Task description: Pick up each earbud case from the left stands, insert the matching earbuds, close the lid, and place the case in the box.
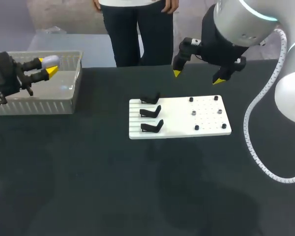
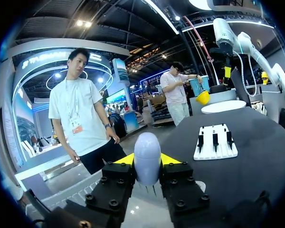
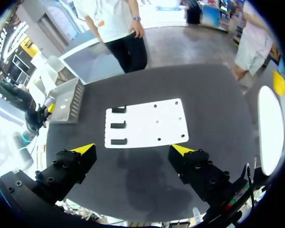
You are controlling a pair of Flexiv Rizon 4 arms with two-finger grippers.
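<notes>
The earbud case (image 1: 50, 61), a pale rounded shell, was pinched between the yellow tips of the left gripper (image 1: 46, 68), above the clear box (image 1: 77, 83) at the table's left. Less than half of the case stood out beyond the fingertips. Three black stands (image 1: 151, 112) on the white board (image 1: 179, 115) carried nothing. The right gripper (image 1: 197, 77) hung over the board's far edge, fingers spread wide and empty.

Likely hazard: with a grip on a smooth, curved shell, the case could twist or slip, and a high release might bounce it off the box floor. No legible writing appeared on case, box or board.
</notes>
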